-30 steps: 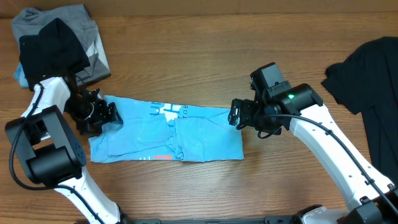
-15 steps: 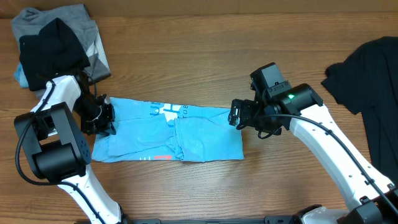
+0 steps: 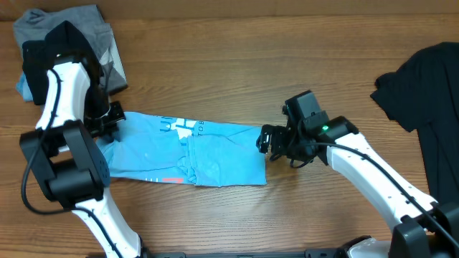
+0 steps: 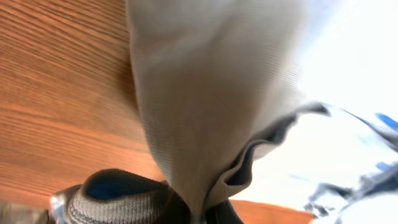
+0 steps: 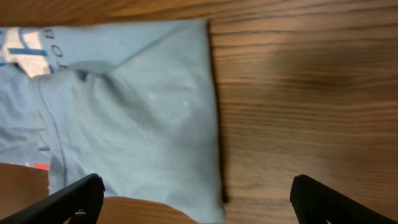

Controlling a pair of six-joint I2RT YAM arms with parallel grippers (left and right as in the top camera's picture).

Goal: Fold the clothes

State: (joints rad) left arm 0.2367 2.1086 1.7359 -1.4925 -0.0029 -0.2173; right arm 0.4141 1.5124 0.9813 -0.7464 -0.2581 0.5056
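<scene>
The blue shirt (image 3: 193,150) is seen laid in a long strip on the surface (image 3: 287,57), its left end pinched by the closed left hand (image 3: 109,120); the right hand (image 3: 265,140) gapes empty at its right edge. Crosswise folds appear outstanding, and a black shirt (image 3: 430,86) lies unfolded.

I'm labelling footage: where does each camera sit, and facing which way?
Overhead: above the table, looking straight down; left arm and right arm show.
Left wrist: pressed against cloth; no jaws visible.
Right wrist: looks down on the blue shirt's edge; open jaws show.
Shared: overhead and right wrist both see that edge.
</scene>
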